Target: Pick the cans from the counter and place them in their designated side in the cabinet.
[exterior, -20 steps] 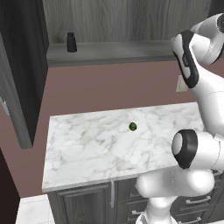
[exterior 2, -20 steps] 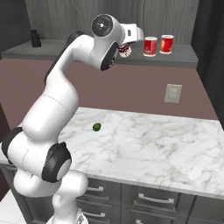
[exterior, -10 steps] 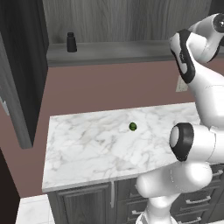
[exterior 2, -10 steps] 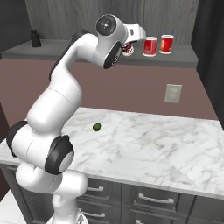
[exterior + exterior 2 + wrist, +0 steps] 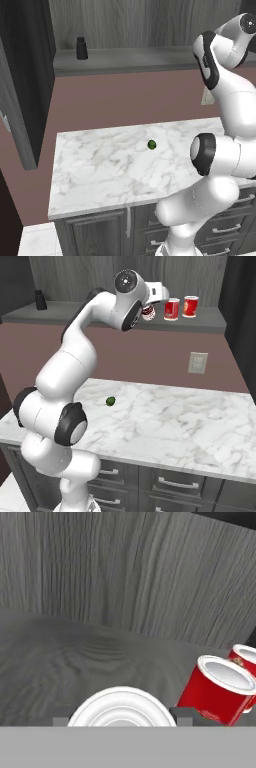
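My gripper is shut on a dark red can with white bands, held just over the cabinet's grey shelf. In the hand view its silvery top sits between my fingertips. Two bright red cans stand on the shelf just to the right: one close by, the other beyond it. The white marble counter lies below.
A tiny green ball lies on the counter. A black bottle stands at the shelf's far left. A tall dark cabinet door hangs open at the left. A wall outlet sits under the shelf.
The arm's upper links have shifted slightly up and toward the shelf. The held can has barely moved and stays gripped.
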You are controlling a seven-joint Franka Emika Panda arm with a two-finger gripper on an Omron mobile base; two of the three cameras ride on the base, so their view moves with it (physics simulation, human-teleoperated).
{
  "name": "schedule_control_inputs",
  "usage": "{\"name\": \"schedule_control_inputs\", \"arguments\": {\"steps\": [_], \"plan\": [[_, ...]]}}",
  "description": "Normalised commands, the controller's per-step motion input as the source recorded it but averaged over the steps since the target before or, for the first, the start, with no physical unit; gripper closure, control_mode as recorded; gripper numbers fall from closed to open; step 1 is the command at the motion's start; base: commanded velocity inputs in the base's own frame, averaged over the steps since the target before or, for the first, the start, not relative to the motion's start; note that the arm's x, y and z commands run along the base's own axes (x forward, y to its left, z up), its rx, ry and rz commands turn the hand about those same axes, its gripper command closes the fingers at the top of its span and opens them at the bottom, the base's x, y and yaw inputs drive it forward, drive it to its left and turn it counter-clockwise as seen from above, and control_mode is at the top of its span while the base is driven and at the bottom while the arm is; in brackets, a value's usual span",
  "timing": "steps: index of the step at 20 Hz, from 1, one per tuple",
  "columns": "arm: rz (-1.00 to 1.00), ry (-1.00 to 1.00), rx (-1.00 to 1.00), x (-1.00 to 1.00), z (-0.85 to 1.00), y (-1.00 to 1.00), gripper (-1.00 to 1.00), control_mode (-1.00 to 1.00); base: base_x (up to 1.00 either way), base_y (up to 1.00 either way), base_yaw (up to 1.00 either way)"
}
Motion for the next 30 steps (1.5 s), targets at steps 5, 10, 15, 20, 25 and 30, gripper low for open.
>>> {"name": "schedule_control_inputs", "arguments": {"steps": [5, 10, 15, 20, 25, 30], "plan": [[0.00, 0.03, 0.00, 0.24, 0.00, -0.01, 1.00, -1.00, 0.00, 0.00, 0.00], [0.00, 0.01, 0.00, 0.28, 0.00, -0.10, 1.00, -1.00, 0.00, 0.00, 0.00], [0.00, 0.01, 0.00, 0.26, 0.00, -0.16, 1.00, -1.00, 0.00, 0.00, 0.00], [0.00, 0.01, 0.00, 0.23, 0.00, -0.07, 1.00, -1.00, 0.00, 0.00, 0.00], [0.00, 0.03, 0.00, 0.12, 0.00, -0.09, 1.00, -1.00, 0.00, 0.00, 0.00], [0.00, 0.04, -0.01, 0.01, -0.05, -0.10, 1.00, -1.00, 0.00, 0.00, 0.00]]}}
